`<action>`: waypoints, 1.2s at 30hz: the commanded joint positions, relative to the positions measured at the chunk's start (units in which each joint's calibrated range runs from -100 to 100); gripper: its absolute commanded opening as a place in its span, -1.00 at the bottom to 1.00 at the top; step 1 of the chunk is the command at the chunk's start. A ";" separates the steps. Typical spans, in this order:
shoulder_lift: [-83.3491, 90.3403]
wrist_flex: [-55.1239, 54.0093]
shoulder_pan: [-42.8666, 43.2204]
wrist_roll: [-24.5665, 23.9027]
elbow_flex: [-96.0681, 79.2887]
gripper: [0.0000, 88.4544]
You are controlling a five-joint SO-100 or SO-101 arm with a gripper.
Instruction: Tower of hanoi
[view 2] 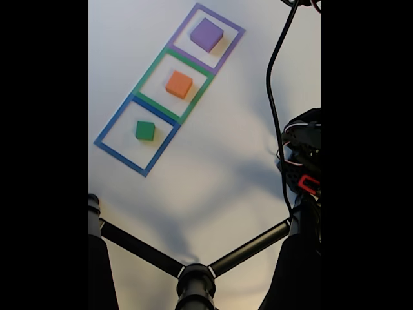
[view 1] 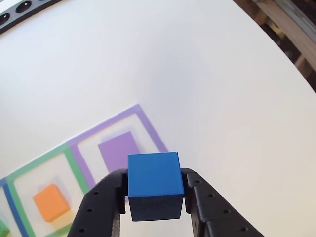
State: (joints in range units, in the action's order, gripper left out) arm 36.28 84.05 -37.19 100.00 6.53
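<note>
In the other view my gripper comes in from the bottom edge, its black jaws shut on a blue cube held above the white table. Past the cube a flat purple block lies in the purple frame. An orange block lies in the green frame. The fixed view shows the frames in a diagonal row: purple block, orange block, and a small green block in the blue frame. The arm stands at the right edge there.
A black cable hangs down beside the arm. A black stand with spread legs fills the bottom of the fixed view. The table's edge curves at the upper right of the other view, and a black perforated strip runs along the top left.
</note>
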 commanded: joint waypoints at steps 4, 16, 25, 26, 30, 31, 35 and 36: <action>9.96 -25.90 -3.41 0.00 -31.11 -0.92; 5.47 -75.75 0.02 0.00 -67.55 -0.92; -8.87 -99.31 2.46 0.00 -73.82 -0.92; -11.04 -101.90 2.54 0.00 -73.82 -0.92; -17.77 -108.45 3.00 0.00 -72.91 -0.91; -19.45 -109.75 3.15 0.00 -72.55 -0.91; -25.54 -115.41 3.76 0.00 -71.82 -0.91; -26.90 -116.87 3.91 0.00 -71.73 -0.91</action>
State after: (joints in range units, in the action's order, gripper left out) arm 11.81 -27.19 -34.70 100.00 -67.50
